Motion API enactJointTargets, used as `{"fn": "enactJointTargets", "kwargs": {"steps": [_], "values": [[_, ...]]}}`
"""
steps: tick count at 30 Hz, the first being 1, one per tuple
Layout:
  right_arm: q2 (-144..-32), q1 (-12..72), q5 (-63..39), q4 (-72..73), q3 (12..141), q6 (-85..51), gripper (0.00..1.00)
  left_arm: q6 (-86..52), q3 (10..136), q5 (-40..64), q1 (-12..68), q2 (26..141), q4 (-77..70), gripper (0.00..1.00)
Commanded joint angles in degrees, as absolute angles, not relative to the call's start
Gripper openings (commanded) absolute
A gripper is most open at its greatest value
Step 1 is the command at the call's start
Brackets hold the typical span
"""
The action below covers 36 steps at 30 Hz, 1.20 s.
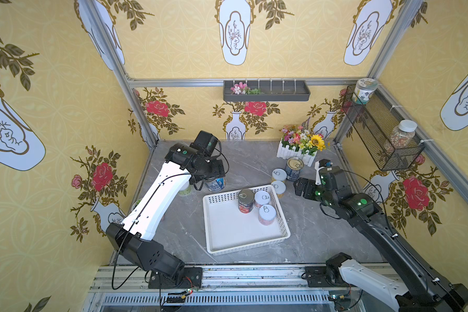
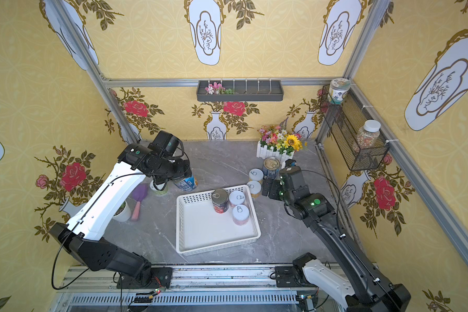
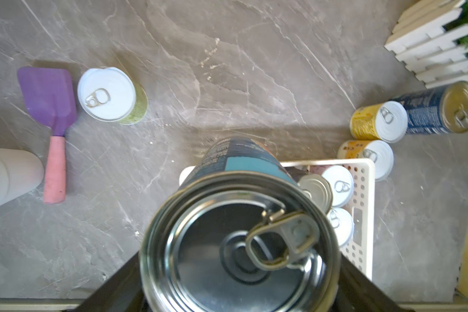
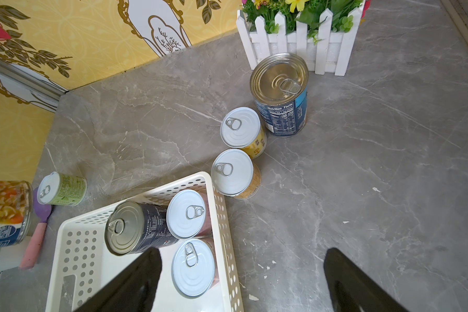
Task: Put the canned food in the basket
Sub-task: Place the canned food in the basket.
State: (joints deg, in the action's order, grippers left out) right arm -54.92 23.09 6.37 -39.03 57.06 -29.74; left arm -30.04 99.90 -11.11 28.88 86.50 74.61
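Though ridged, shiny cylindrical metal can (image 3: 200, 256)

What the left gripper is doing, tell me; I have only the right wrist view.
Observer: The left gripper is shut on a blue can, which is tilted and just beyond the far left corner of the basket.
Operator: Check the right wall for me.
Observer: A wire basket hangs there with two jars in it. The nearer jar has a white lid.
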Motion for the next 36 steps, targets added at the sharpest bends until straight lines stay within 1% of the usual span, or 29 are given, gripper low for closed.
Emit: {"fn": "enactJointTargets", "kwargs": {"steps": [1,10,18,25,36], "values": [[-55.11,23.03,6.57,-37.32,56.88,-29.50,0.97,-32.06,98.96,-10.62,30.28,85.76,72.52,0.82],[-55.26,23.01,6.33,-37.20,56.91,-29.37,0.97,-33.41,93.08,-9.83,34.66,85.19,69.11,0.80],[-56.14,23.03,6.01,-37.13,56.96,-29.37,0.97,-32.83,85.26,-9.32,34.89,83.76,64.56,0.80],[-56.58,23.05,5.81,-37.10,57.03,-29.38,0.97,-32.28,81.36,-7.92,34.89,83.58,61.38,0.79],[-56.95,23.10,5.63,-37.11,56.90,-29.37,0.97,-32.26,77.39,-7.64,34.98,86.95,56.94,0.78]]}}
